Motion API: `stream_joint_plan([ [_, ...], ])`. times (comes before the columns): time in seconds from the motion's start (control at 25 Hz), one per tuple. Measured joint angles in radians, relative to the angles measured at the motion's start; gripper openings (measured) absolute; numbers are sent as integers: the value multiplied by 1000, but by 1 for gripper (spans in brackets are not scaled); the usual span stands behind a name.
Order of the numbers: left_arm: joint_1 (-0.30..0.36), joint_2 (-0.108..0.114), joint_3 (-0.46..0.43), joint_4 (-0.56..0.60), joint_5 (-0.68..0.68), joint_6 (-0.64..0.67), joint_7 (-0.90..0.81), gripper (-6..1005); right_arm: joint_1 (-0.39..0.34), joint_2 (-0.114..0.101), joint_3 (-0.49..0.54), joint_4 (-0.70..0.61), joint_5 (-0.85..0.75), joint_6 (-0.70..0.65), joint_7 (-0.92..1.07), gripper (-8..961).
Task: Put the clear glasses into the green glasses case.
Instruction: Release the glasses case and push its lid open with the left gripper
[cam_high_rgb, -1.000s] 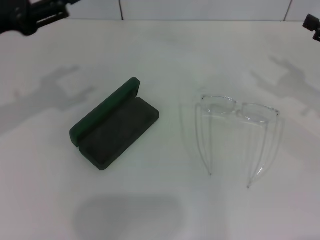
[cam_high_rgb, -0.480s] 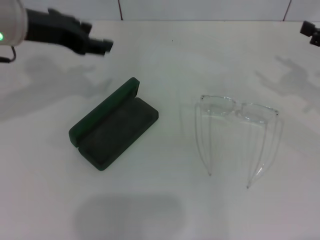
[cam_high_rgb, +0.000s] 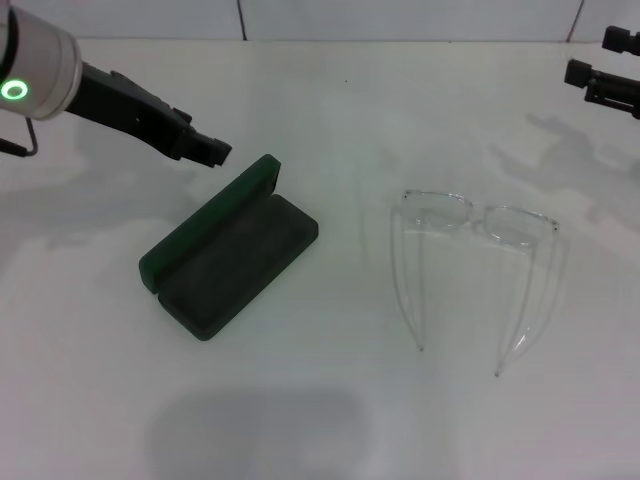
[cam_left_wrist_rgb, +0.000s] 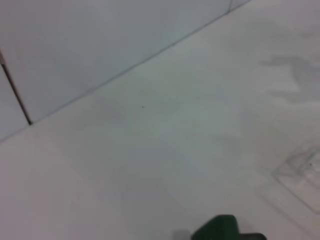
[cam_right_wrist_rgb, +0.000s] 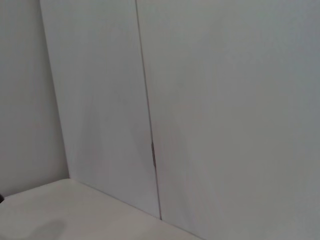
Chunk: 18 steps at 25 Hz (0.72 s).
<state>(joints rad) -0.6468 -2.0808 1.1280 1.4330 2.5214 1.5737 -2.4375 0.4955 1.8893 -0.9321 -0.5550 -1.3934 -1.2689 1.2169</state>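
The green glasses case (cam_high_rgb: 228, 252) was left lid-open to receive the clear glasses (cam_high_rgb: 478, 262) lying well apart beside it, unfolded; the left gripper was part open and the right one open.

A white table (cam_high_rgb: 330, 400) spreads wide under and around the left claw (cam_high_rgb: 205, 150), marked with soft grey shadows. Beyond the claw, along the table's far edge, stands a pale tiled wall (cam_high_rgb: 400, 18) with thin dark seams between its panels.
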Motion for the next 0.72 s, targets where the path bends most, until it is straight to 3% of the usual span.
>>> stream_joint_plan([
  [0.32, -11, -5, 80, -64, 2, 4, -61, 623, 13, 8, -1, -2, -18, 2, -4, 778],
  [0.72, -40, -5, 87, -170, 76, -31, -69, 624, 17, 17, -1, -2, -25, 0, -5, 765],
])
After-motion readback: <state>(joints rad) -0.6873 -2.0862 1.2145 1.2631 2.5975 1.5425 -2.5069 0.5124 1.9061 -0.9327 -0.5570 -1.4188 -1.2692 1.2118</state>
